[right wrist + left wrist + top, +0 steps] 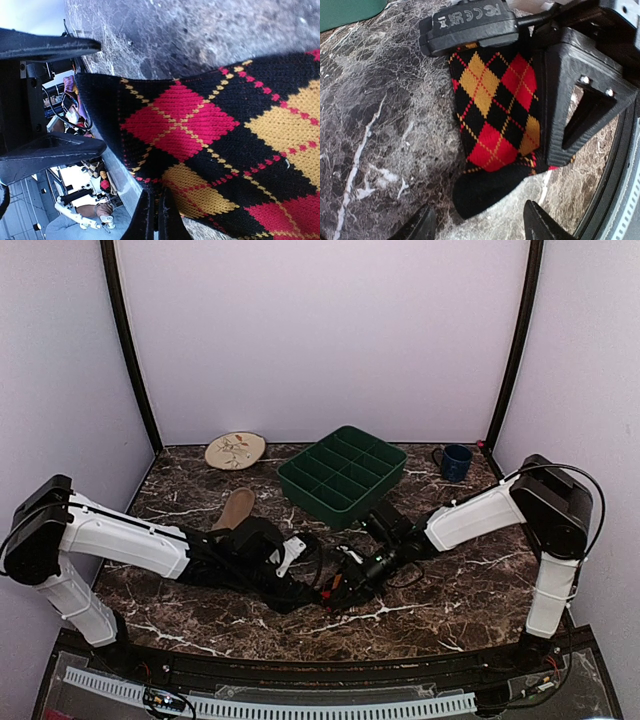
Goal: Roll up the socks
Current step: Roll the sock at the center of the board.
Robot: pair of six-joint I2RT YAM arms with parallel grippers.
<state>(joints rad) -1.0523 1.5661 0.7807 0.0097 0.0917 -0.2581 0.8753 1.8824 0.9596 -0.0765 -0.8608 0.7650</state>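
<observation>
Argyle sock (490, 110) lies flat on the table (380, 125), between the two hands. Left gripper (477, 225): fingers apart, nothing between them; the sock's black end sits just ahead of the gap and I see no contact. From this hand the sock's long axis runs straight away, its far end passing under the right gripper (156, 215). The right gripper is closed, pinching the sock's edge at its fingertips; the fabric spreads ahead of it and off to one side. Tan sock (235, 508) lies close beside the left wrist, untouched.

Judgement: the left hand is nearer the free black end, so the roll should start there, toward the pinned end.
</observation>
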